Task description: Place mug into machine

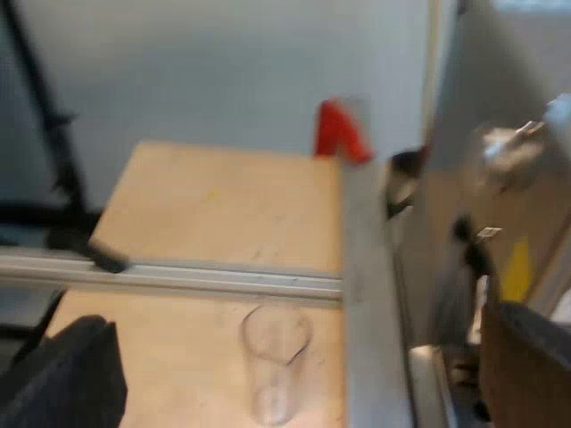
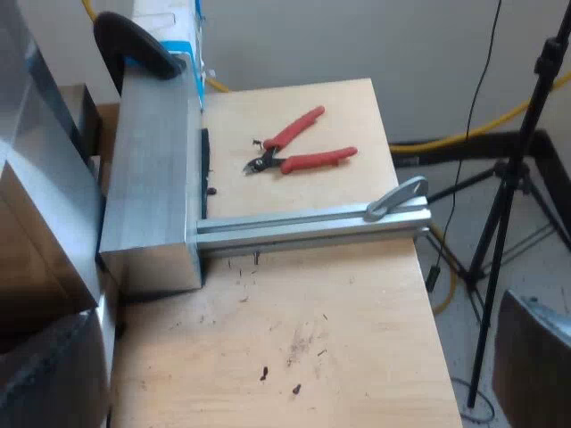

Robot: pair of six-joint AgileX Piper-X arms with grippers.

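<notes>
Both the left gripper (image 1: 299,383) and right gripper (image 2: 290,357) gape empty; the left, near the glass (image 1: 277,361), could topple it.

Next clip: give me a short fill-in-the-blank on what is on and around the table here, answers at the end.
1. The measuring glass stands ___ on the wooden table.
2. The pliers lying on the table have ___ handles.
3. The tripod stands on the ___ beside the table.

Missing words: upright; red; floor.
</notes>
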